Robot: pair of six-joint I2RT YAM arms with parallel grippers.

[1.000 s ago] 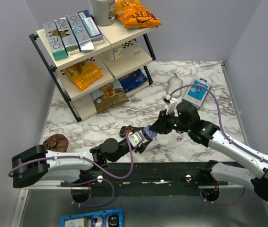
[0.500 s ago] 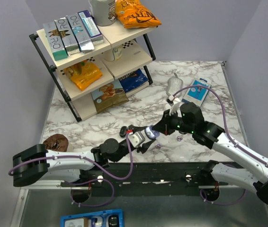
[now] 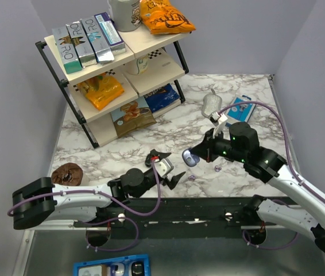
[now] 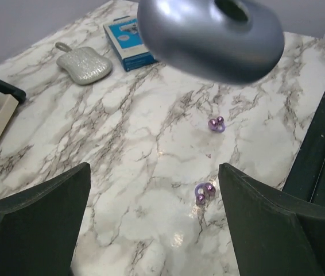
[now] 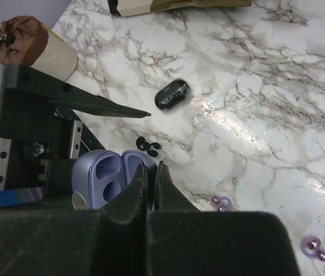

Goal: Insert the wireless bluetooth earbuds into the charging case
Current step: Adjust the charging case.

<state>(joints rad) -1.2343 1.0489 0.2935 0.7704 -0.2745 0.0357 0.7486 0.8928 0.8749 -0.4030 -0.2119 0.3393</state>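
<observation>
My right gripper (image 5: 150, 167) is shut on the rim of the open lavender charging case (image 5: 108, 175), which it holds above the marble table (image 3: 151, 135). Both of the case's hollows show and hold nothing. From above, the case (image 3: 190, 158) hangs just past my left gripper (image 3: 165, 168), which is open and holds nothing. In the left wrist view the case (image 4: 208, 34) looms overhead. Two purple clip-shaped earbuds (image 4: 216, 123) (image 4: 204, 191) lie on the marble beyond my left gripper (image 4: 154, 172). A pair of tiny black earbuds (image 5: 147, 145) lies next to a shut black case (image 5: 171, 95).
A three-tier snack rack (image 3: 111, 75) fills the back left. A blue box (image 3: 240, 109) and a silver glitter pouch (image 3: 211, 103) lie at the back right. A brown cup-shaped object (image 3: 68, 172) stands at the left edge.
My left gripper has let go of the lavender case and opened wide. My right gripper has shut on the case and drawn it a little to the right.
</observation>
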